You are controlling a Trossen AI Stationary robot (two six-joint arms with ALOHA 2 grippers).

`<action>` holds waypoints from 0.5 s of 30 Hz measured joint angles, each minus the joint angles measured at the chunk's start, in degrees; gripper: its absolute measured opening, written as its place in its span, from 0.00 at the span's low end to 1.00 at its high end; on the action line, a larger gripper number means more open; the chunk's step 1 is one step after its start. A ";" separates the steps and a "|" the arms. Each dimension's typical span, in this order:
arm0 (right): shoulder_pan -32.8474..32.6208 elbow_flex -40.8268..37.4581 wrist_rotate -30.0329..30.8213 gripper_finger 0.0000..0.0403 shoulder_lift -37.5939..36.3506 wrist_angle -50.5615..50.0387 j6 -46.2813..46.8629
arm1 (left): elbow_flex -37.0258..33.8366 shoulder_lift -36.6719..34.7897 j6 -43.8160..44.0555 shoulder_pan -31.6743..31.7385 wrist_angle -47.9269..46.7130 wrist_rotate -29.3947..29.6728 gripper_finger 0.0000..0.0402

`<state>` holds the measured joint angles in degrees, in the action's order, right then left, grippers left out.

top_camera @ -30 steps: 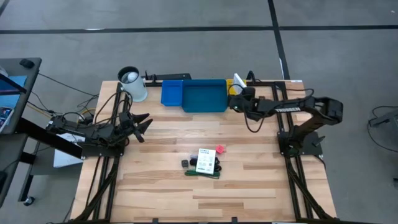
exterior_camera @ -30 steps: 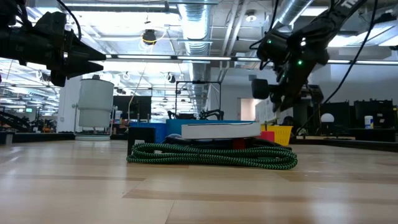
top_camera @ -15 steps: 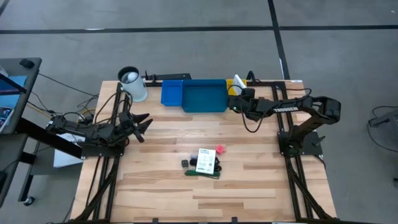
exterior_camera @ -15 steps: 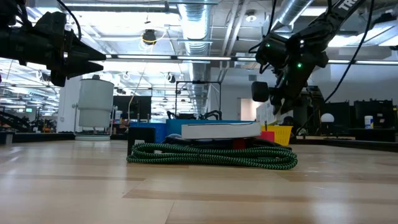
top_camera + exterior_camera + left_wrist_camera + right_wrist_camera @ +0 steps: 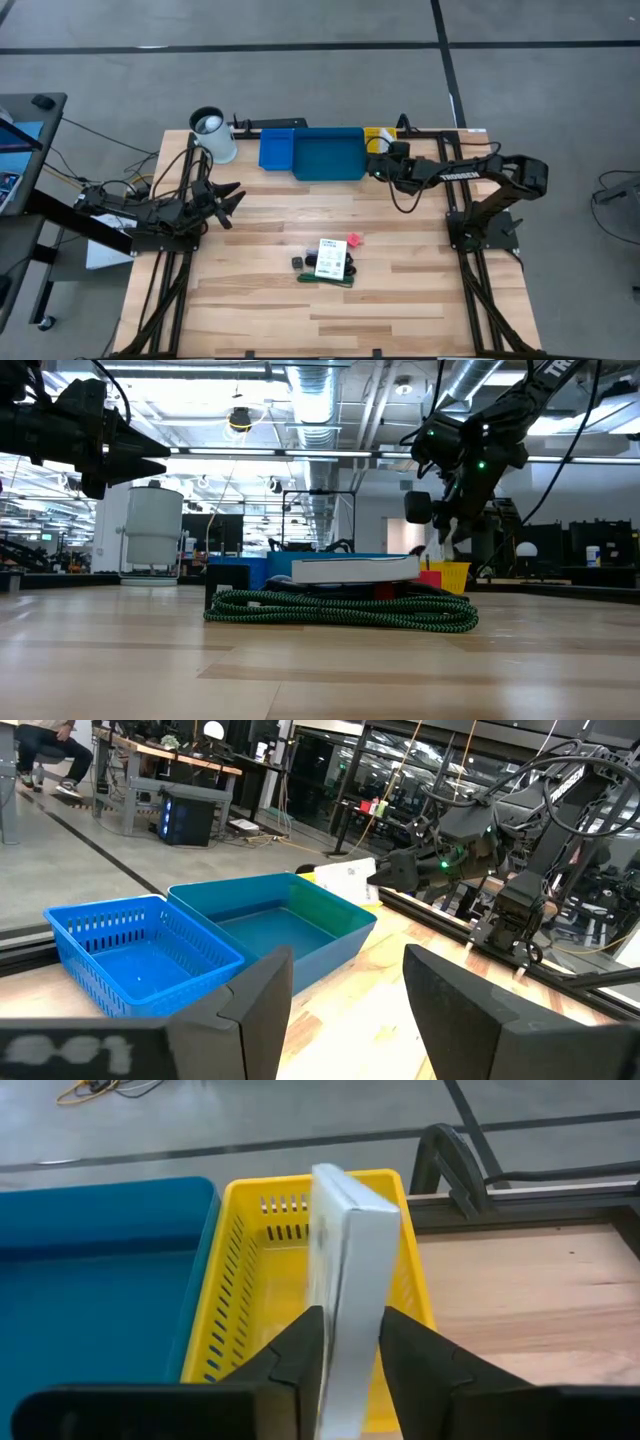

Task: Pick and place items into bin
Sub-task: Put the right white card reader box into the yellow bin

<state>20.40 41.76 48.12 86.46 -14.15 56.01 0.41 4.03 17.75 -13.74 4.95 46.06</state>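
Observation:
My right gripper (image 5: 350, 1352) hovers at the far side of the table over a yellow basket (image 5: 240, 1290), opening around a flat white box (image 5: 352, 1250) that stands on edge. The other items lie in a pile mid-table: a white card with green print (image 5: 331, 257), a pink-red cube (image 5: 354, 240), a black block (image 5: 298, 262) and green ties (image 5: 330, 281). In the low view the card (image 5: 355, 568) rests on top of the green ties (image 5: 340, 610). My left gripper (image 5: 232, 195) waits open and level over the table's left side, holding nothing. My right gripper has the white box between its two fingers (image 5: 300, 1355), one on each broad face near the box's nearer end (image 5: 350, 1330). The fingers slant downward from the table's right side and lie along the box. The box stands on edge, its far end reaching over the yellow basket.
A teal bin (image 5: 328, 157) and a blue basket (image 5: 275, 150) stand side by side at the far edge, left of the yellow basket (image 5: 380, 135). A white cup (image 5: 213, 135) stands at the far left. Bare wood lies around the pile.
In the high view the white box showed as a slanted white sliver above the yellow basket; now hardly any white shows there. Both arms have stayed in place.

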 joint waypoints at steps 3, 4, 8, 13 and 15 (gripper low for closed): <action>0.00 0.00 0.00 0.25 0.00 0.00 0.00 | 0.00 -0.01 -0.01 -0.01 0.00 0.00 0.45; 0.00 0.00 0.00 0.25 0.00 0.00 0.00 | -0.01 0.00 0.01 0.00 0.00 0.00 0.45; 0.00 0.00 0.00 0.25 0.00 0.00 0.00 | -0.01 -0.01 0.01 -0.01 0.00 0.00 0.45; 0.00 -0.02 0.00 0.25 0.00 -0.01 0.00 | -0.01 0.00 0.01 0.00 0.00 0.00 0.45; 0.00 -0.02 0.00 0.25 0.00 0.00 0.00 | 0.00 -0.02 0.01 -0.01 0.00 0.00 0.45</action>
<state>20.40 41.74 48.12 86.46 -14.15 56.01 0.42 4.01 17.76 -13.75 4.95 46.06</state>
